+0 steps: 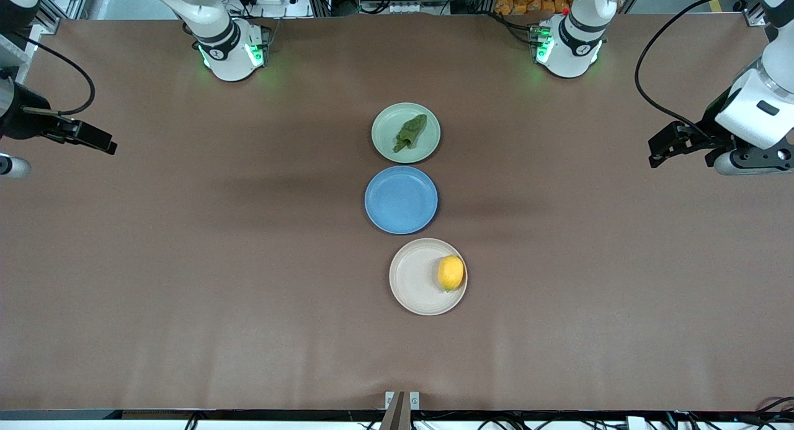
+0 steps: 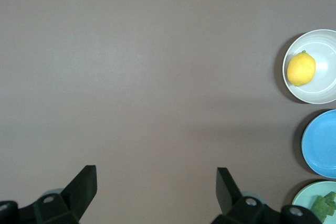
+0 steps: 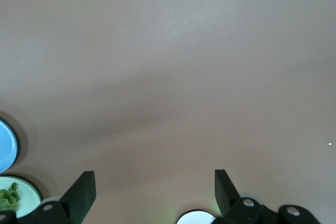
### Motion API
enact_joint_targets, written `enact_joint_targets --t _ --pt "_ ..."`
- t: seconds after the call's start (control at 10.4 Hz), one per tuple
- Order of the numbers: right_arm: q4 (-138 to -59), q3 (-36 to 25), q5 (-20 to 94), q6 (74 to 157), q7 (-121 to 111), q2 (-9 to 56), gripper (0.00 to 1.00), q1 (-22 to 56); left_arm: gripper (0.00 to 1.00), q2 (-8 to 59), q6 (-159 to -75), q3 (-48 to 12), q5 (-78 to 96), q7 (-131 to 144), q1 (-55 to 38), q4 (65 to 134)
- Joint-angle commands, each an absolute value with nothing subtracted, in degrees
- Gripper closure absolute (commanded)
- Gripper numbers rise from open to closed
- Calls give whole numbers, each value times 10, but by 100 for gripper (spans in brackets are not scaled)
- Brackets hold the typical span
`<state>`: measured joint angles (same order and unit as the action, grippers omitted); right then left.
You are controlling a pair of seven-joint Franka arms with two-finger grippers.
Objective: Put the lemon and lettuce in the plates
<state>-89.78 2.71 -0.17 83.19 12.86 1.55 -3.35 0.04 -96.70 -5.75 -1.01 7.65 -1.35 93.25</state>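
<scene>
Tools parked wide, task apparently done. Front view: left tool (image 1: 659,152) and right tool (image 1: 102,143) up over bare desk (image 1: 186,262) ends, both waiting. Lettuce (image 1: 410,133) in mint plate (image 1: 384,123); lemon (image 1: 451,272) in beige plate (image 1: 412,287), against rim. Left wrist view: fingers (image 2: 84,184) spread, empty. Right wrist view: fingers (image 3: 83,191) likewise released.
</scene>
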Motion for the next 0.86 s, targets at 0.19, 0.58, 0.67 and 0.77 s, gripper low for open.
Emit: enact_joint_targets --t 0.19,0.58,0.67,0.77 --pt "-943 33 -2 863 124 -21 0 -43 0 0 -962 -57 4 57 -8 927" --pt "-940 33 -2 860 125 -18 0 -42 0 0 -962 -57 4 57 -8 927" --pt "-936 33 -2 858 125 -16 0 -42 0 0 -962 -57 4 57 -8 927" --pt "-930 33 -2 856 126 -13 0 -42 0 0 -962 -57 3 57 -8 927"
